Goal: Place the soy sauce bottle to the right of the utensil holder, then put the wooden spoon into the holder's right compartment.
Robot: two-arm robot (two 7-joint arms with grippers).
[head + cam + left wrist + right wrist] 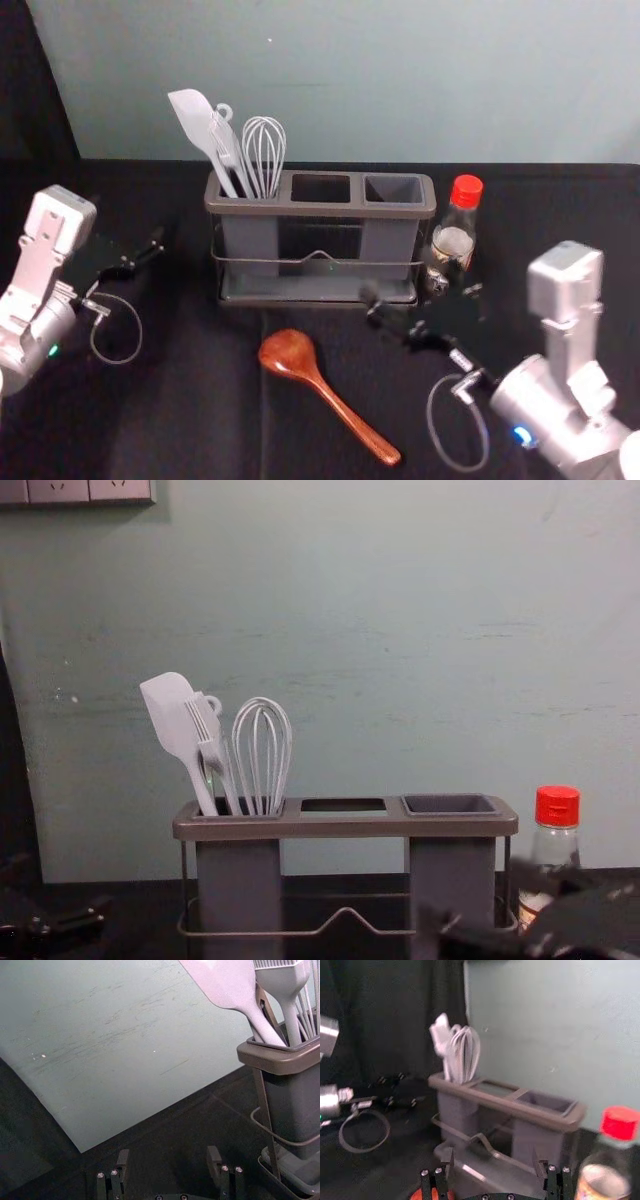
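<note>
The head view looks forward and down over the left tool (pixel 152 250) and right tool (pixel 424 298). Lower, the chest view faces the utensil holder (pixel 320 210) beyond the right tool, nearly level. The left wrist view looks past the left tool at the holder's near end, close up; the right wrist view looks slantwise across the holder beyond its tool. All four share the wall (pixel 400 90).
</note>
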